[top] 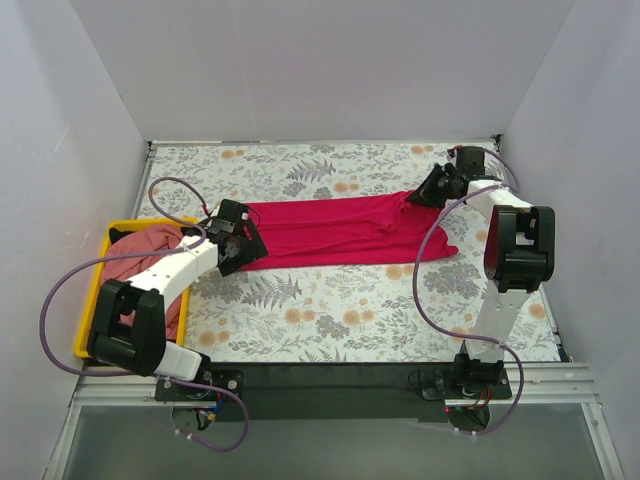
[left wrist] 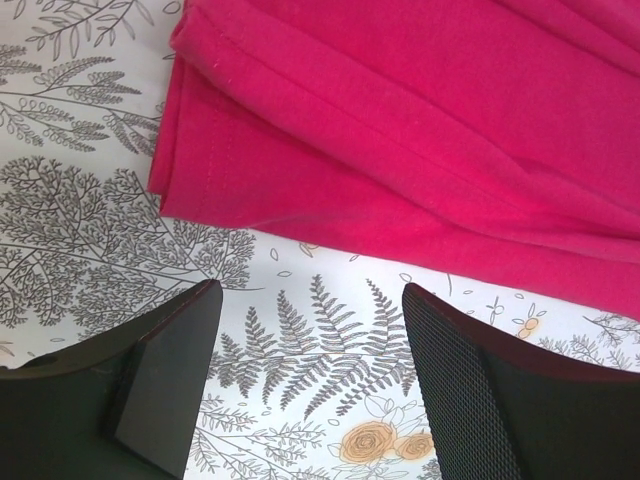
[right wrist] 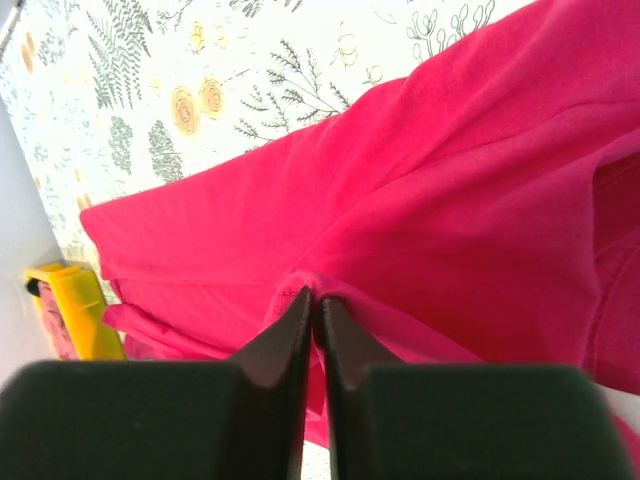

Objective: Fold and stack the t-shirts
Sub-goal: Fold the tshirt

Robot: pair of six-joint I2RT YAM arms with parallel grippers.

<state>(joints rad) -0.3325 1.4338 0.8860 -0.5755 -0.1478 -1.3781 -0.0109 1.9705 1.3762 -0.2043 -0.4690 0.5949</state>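
The bright magenta-red t-shirt (top: 340, 230) lies stretched out in a long band across the middle of the table. My right gripper (top: 428, 186) is shut on a fold of it at its right end; the pinched cloth (right wrist: 312, 280) bunches over the fingertips. My left gripper (top: 240, 250) is open and empty, just in front of the shirt's left end (left wrist: 230, 150), its fingers (left wrist: 190, 340) over bare tablecloth. The dusty salmon-pink t-shirt (top: 150, 245) lies crumpled in the yellow bin.
The yellow plastic bin (top: 100, 285) stands at the table's left edge, and shows in the right wrist view (right wrist: 80, 310). White walls close the table at the back and sides. The floral tablecloth (top: 330, 310) shows in front of the shirt.
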